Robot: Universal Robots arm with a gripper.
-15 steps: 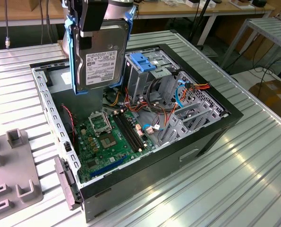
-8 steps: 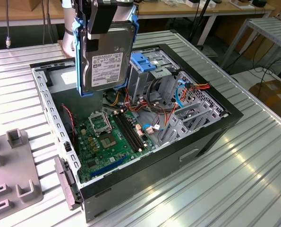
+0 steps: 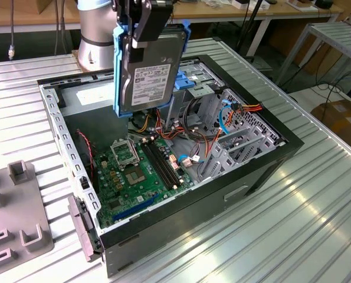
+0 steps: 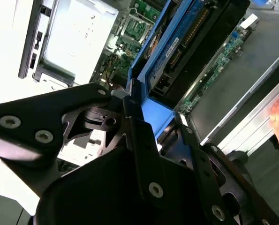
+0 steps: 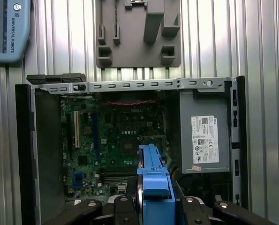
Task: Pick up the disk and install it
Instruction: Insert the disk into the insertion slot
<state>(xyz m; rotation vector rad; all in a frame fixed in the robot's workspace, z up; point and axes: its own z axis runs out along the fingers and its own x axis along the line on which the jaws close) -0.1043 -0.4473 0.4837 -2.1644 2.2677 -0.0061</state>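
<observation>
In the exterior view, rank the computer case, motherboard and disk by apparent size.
Largest: computer case.
The motherboard and disk look alike; the raised disk may be nearer the camera, so no ranking.

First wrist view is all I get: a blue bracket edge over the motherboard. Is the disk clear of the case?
Observer: In the exterior view the disk hangs upright over the open computer case, and no part of it seems to touch.
Operator: Is it gripped?
Observer: Yes, the pincer is shut across its top edge, on the blue bracket.
Operator: Where does the label face?
Observer: The white label faces the exterior camera.
</observation>
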